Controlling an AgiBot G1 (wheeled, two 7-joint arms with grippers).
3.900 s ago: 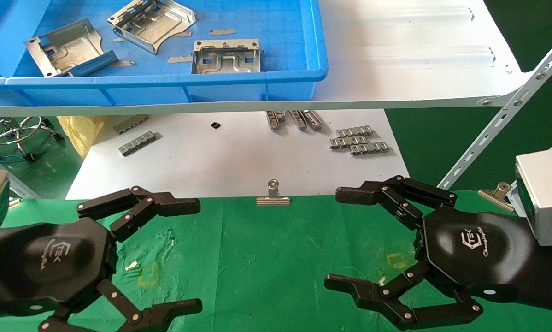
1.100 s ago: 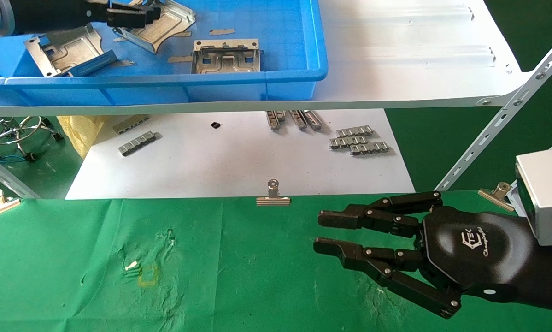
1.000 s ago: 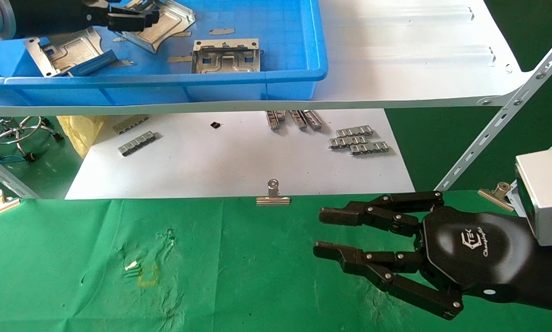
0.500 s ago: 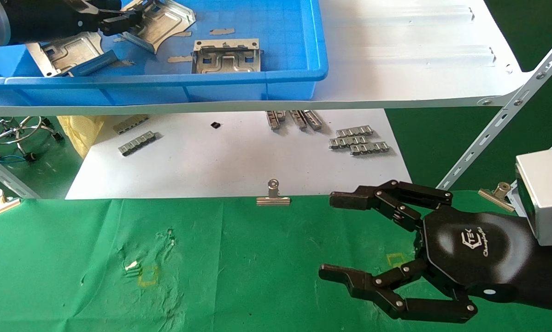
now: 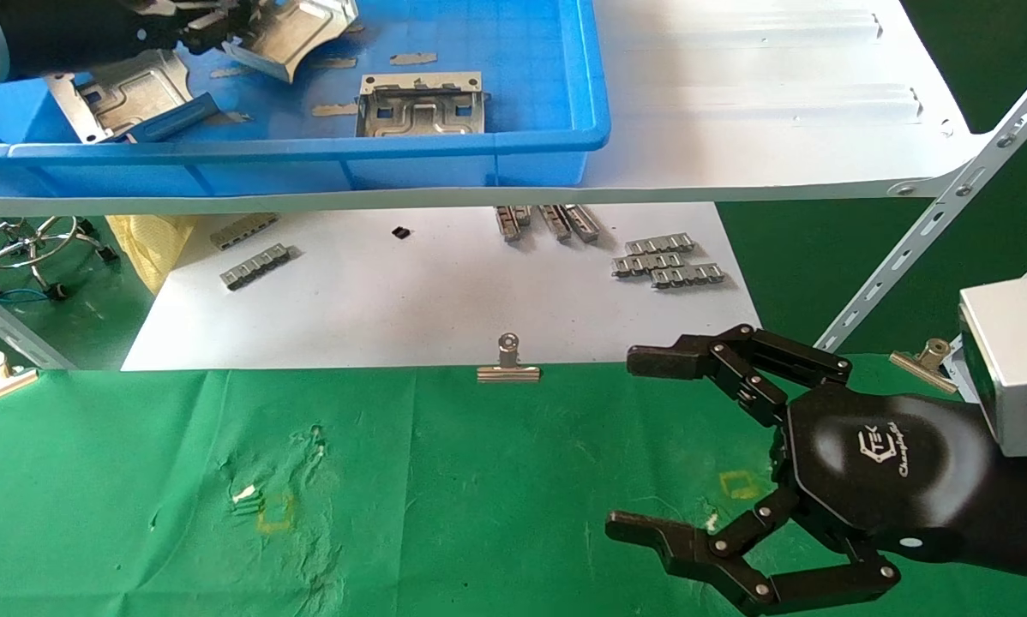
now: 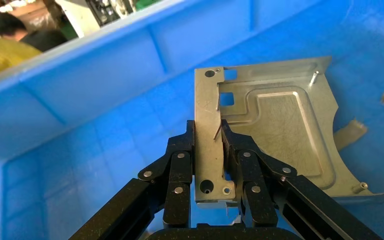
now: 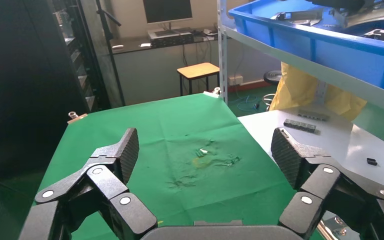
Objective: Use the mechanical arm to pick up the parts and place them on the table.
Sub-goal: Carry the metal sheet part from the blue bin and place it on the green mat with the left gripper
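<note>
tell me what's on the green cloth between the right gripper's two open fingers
Nothing stands there. In the head view the right gripper is open over bare green table; only a small yellow square mark shows between its fingers.

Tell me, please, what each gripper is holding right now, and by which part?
The left gripper pinches a sheet-metal bracket by its bent-up holed edge tab, inside the blue bin. The right gripper is open over the green table, holding nothing.

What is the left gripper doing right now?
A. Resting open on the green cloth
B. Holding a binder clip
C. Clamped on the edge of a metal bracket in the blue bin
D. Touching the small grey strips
C: in the left wrist view the left gripper has both fingers pressed against the edge flange of a metal bracket over the blue bin.
</note>
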